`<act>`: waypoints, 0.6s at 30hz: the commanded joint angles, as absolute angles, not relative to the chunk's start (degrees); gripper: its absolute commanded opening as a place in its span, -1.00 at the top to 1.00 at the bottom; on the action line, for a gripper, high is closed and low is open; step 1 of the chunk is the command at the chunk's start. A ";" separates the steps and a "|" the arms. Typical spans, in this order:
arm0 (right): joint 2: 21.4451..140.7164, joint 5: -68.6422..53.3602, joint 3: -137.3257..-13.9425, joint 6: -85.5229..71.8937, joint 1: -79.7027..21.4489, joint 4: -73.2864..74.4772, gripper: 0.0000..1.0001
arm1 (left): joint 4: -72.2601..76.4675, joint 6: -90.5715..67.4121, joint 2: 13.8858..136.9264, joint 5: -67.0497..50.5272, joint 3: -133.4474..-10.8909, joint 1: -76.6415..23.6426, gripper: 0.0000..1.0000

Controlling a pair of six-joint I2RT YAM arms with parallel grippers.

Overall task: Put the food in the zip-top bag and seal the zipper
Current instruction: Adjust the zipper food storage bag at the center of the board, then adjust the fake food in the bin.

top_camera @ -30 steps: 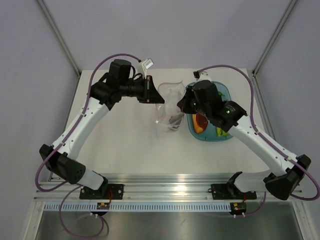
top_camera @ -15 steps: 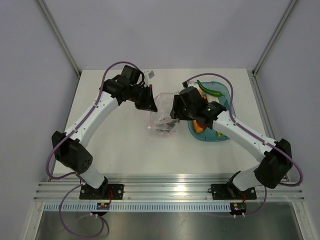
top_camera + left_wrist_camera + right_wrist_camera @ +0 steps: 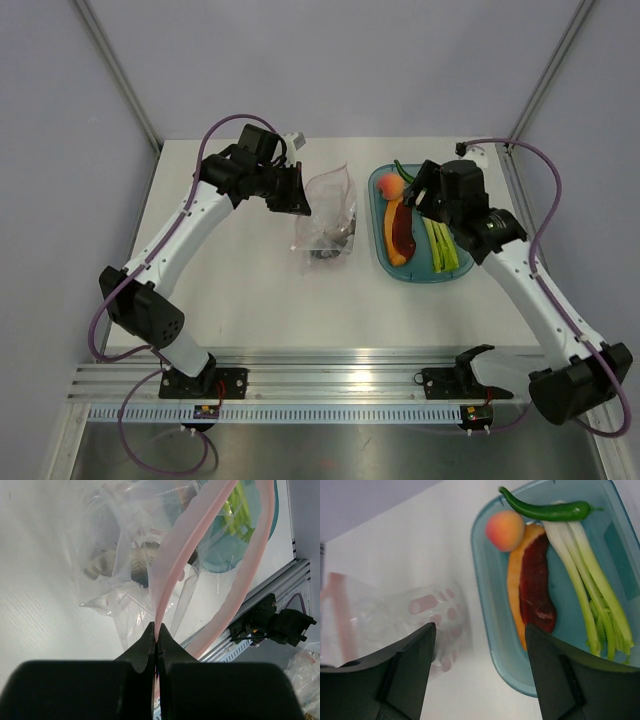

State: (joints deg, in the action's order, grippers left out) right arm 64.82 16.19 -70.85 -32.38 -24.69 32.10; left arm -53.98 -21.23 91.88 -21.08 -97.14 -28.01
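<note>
The zip-top bag (image 3: 325, 215) lies crumpled on the white surface (image 3: 250, 300) in the middle of the top view, just left of the teal tray (image 3: 415, 272). Its mouth points to the upper edge of the frame. In the left wrist view one greyish-white piece (image 3: 130, 562) is already inside the clear plastic. The pink zipper (image 3: 175, 565) runs in two separated strips, so the mouth is open. The left gripper (image 3: 156, 630) has its jaws closed together on the nearer strip. In my judgement it pinches this lip to hold the mouth lifted and wide, so that food can enter from the tray side. The other food is not yet in the bag and lies in the tray. The round peach (image 3: 504, 530) is at the upper left, the dark green chili (image 3: 545, 511) along the top, the orange-and-red wedge (image 3: 530, 587) in the middle and the light green stalks (image 3: 590, 595) at the right. The right gripper (image 3: 479, 630) hangs above the tray with its jaws apart and nothing between them. This probably prepares a grasp of the peach or the wedge, which are nearest to it. The zipper can be sealed only after these four pieces are inside.
</note>
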 commanded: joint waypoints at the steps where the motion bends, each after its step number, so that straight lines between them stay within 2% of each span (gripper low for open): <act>1: 71.61 10.65 -67.33 -31.73 -19.17 34.01 -0.59 | -52.39 -21.44 89.56 -20.21 -98.44 -27.69 1.00; 7: 84.37 -4.72 -65.49 -27.25 -11.87 33.32 -0.60 | -51.86 -21.53 89.30 -20.83 -97.47 -27.69 1.00; 18: 94.73 -9.49 -57.66 -28.92 -8.96 19.27 -0.59 | -51.42 -21.45 90.00 -22.15 -96.50 -27.69 1.00</act>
